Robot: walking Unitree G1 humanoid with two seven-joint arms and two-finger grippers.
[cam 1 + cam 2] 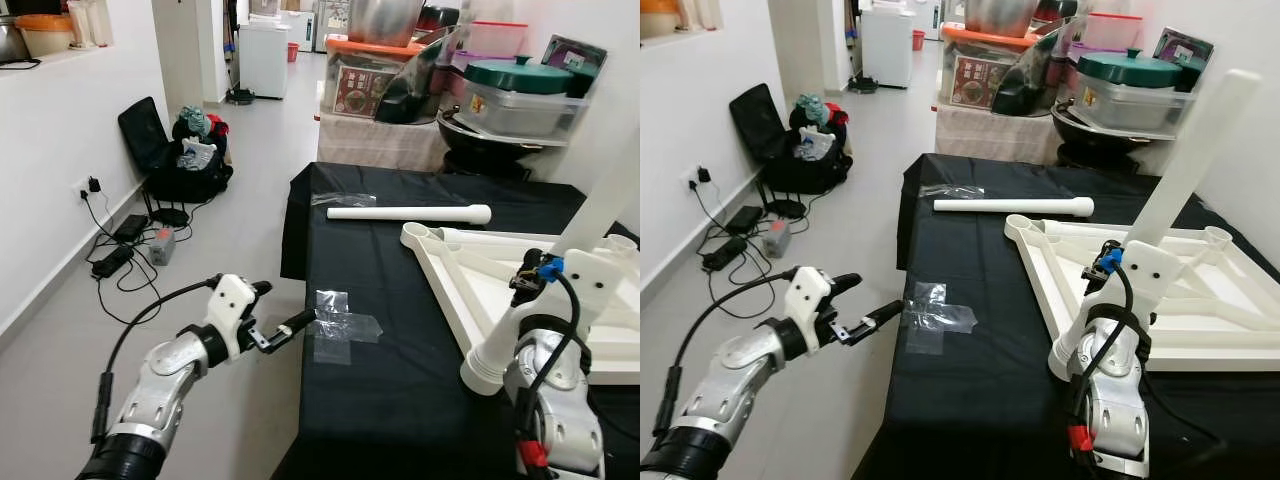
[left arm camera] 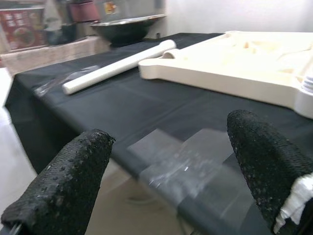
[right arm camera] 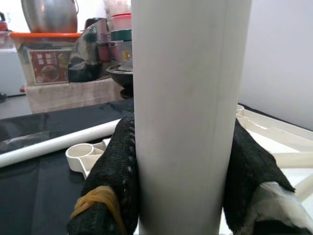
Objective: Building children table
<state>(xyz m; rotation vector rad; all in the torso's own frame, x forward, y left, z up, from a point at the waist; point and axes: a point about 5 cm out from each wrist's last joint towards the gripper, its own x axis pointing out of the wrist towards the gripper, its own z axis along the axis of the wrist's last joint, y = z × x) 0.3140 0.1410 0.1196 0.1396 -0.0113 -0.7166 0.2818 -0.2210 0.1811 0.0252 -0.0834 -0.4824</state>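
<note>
1. My right fingers [image 3: 181,196] were clamped around an upright white table leg [image 1: 1185,170] at the upturned tabletop [image 1: 1200,330].
2. My left fingers [image 1: 285,335] stood spread apart, empty, at the table [image 1: 400,400] edge near 9 o'clock, beside clear plastic wrap [image 1: 340,325].
3. A second leg [image 1: 410,213] lay towards 12 o'clock.

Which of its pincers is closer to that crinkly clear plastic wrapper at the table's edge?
Left. The left pincer hangs open right beside the clear wrapper, while the right pincer is away across the table, clamped on the upright white leg.

Matt black cloth [image 1: 400,380] over the worktop; smooth white plastic leg [image 3: 188,117]; clear glossy film [image 1: 340,325]; rough-knit black fingers [image 2: 68,186]
</note>
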